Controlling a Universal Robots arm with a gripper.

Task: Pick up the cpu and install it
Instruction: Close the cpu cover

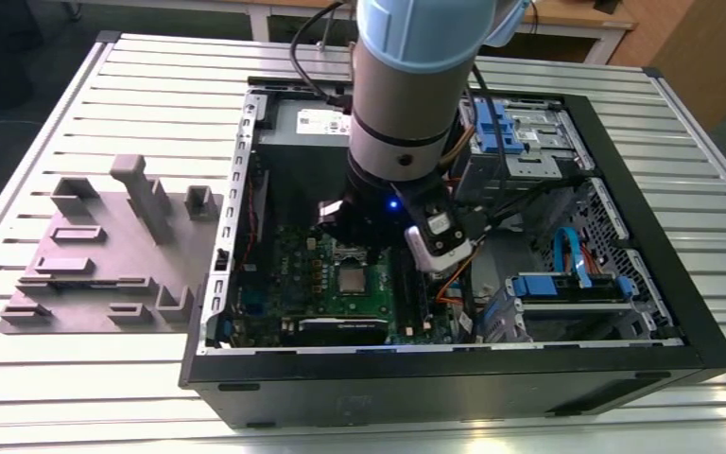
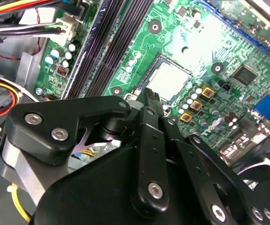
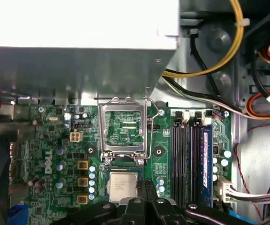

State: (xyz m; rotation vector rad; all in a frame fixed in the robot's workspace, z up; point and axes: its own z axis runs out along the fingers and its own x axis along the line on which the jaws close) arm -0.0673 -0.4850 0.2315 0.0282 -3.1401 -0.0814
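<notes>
The jaws are closed together and grip nothing. They hang low inside the open case (image 1: 665, 312), and in the first wrist view their tips sit over one edge of the cpu (image 3: 122, 186). The cpu lies flat in its socket on the green board (image 3: 46, 154), silvery top up. Just beside it the metal frame (image 3: 123, 125) stands flipped open. Black memory slots (image 3: 185, 150) run alongside. The case rests on a slatted surface (image 1: 86, 388), with a grey fixture (image 1: 98, 255) at the exterior view's left.
</notes>
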